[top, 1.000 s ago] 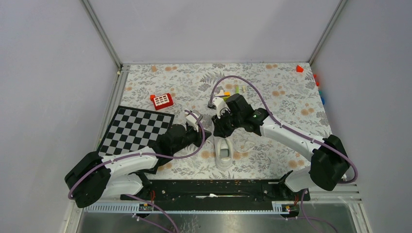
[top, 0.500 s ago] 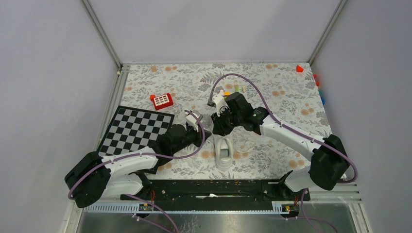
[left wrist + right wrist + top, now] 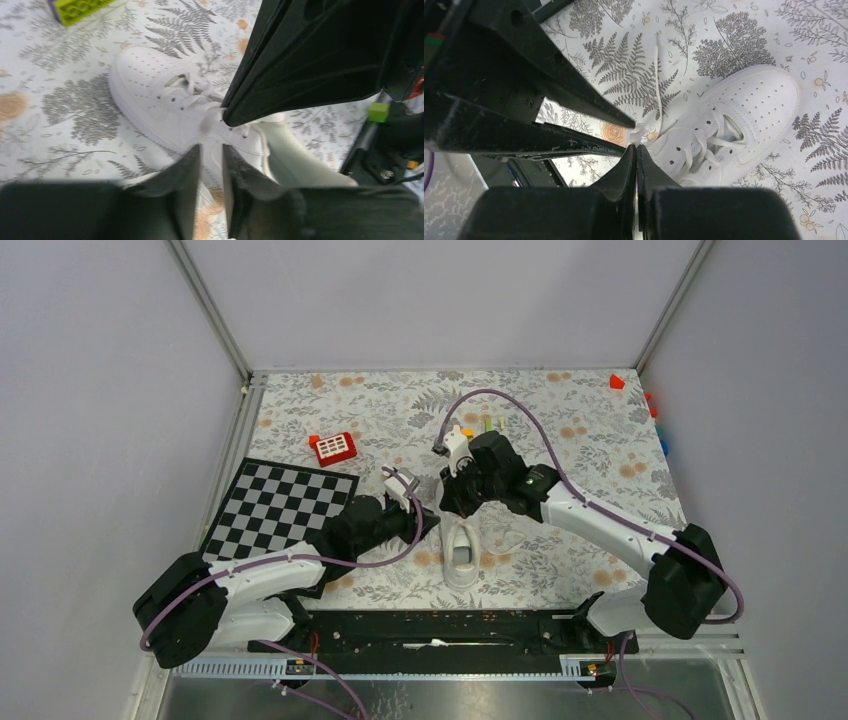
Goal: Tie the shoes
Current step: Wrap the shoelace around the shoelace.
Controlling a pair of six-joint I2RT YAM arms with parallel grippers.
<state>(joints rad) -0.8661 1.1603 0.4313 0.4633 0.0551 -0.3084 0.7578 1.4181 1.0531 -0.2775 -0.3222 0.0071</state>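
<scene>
The right gripper point(image 3: 636, 148) is pressing its fingers flat together, with only a hairline showing between them. It appears to be pinching a strand of white lace point(image 3: 637, 134) at its tip, probably to draw it taut for a knot. The white sneaker point(image 3: 744, 115) is lying on the floral cloth point(image 3: 744, 30) just ahead of that tip and to its right, toe pointing away.

The left gripper point(image 3: 211, 150) is hovering beside the sneaker, at its left edge, meeting the right gripper tip to tip, likely to take or cross a strand. Its fingers are standing a narrow slit apart; whether lace is running through that slit cannot be told, since the white there is blurring into the shoe.

Another lace end is trailing loose on the cloth beyond the right gripper's tip. From above, only the right gripper is covering the sneaker's toe end. A green block point(image 3: 80, 7) is being cut off by the frame edge.
</scene>
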